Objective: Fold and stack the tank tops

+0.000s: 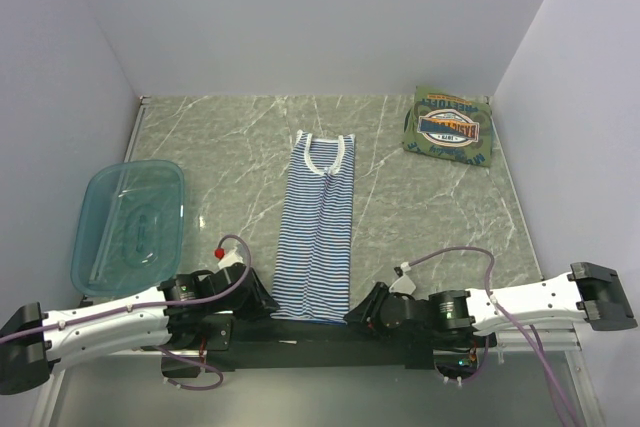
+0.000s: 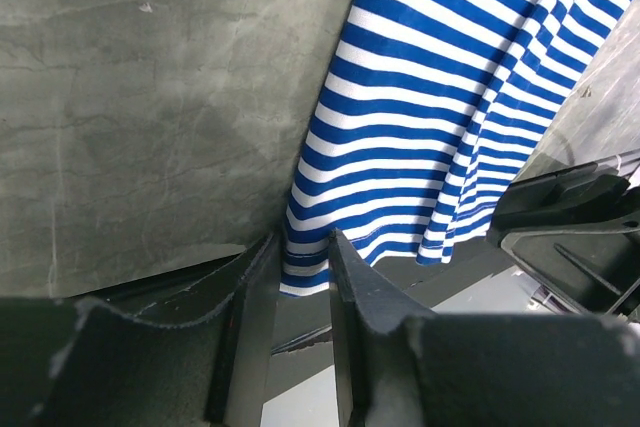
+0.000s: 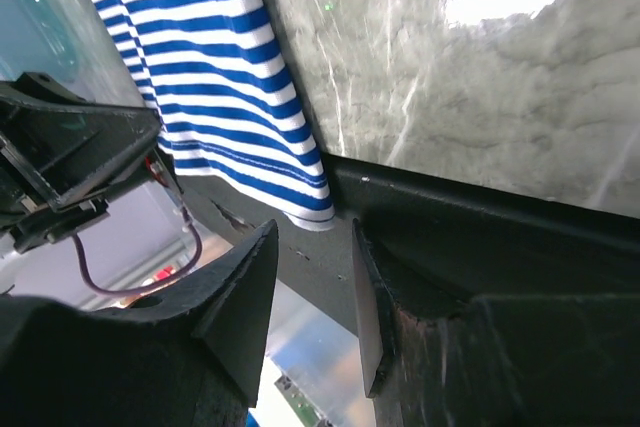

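Tank tops: two show on the grey marbled table. At left stands a translucent teal tub. In the centre the striped tank top lies as a long narrow strip, hem at the near edge, likely awaiting crosswise folds. At far right the olive-green tank top sits folded. Nothing is stacked yet. The left gripper is partly open, the hem's left corner between its fingertips. The right gripper is partly open, empty, just short of the hem's right corner.
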{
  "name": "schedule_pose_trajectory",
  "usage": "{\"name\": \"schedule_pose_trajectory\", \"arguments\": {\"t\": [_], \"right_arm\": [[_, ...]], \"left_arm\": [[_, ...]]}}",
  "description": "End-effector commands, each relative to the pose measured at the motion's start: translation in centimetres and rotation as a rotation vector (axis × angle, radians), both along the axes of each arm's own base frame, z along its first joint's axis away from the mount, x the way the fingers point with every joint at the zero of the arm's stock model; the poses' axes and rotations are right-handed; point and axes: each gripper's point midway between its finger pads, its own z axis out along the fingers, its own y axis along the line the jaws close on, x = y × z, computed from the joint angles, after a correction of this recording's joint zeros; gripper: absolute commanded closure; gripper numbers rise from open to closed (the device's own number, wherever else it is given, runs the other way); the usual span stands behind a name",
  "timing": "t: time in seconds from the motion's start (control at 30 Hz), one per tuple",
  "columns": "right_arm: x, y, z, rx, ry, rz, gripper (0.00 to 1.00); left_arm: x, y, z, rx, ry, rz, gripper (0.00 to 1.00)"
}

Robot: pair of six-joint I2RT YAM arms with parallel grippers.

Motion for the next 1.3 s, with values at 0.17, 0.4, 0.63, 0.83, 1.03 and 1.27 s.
{"name": "schedule_pose_trajectory", "arguments": {"t": [0.17, 0.4, 0.63, 0.83, 1.03, 1.27], "right_arm": [[1.3, -4.6, -4.1, -0.275, -0.074, -0.028, 0.57], [0.6, -4.6, -5.4, -0.343, -0.044, 0.004, 0.59], [0.5, -4.8, -5.8, -0.357, -0.039, 0.004, 0.74], [0.9, -4.7, -4.0, -0.368, -0.092, 0.034, 1.00], [0.6, -3.1, -0.8, -0.425, -0.160, 0.146, 1.00], [0.3, -1.5, 1.6, -0.464, -0.211, 0.202, 1.00]], "left_arm": [[-1.5, 2.5, -3.1, 0.131, 0.062, -0.018, 0.69], [-1.6, 2.4, -3.0, 0.128, 0.055, -0.032, 0.75], [-1.6, 2.1, -2.9, 0.115, 0.045, -0.049, 0.87], [-1.5, 1.9, -2.2, 0.117, 0.020, -0.076, 0.99], [-1.6, 1.4, -0.7, 0.120, -0.005, -0.122, 0.99], [-2.2, 0.3, 2.0, 0.096, -0.043, -0.160, 0.99]]}}
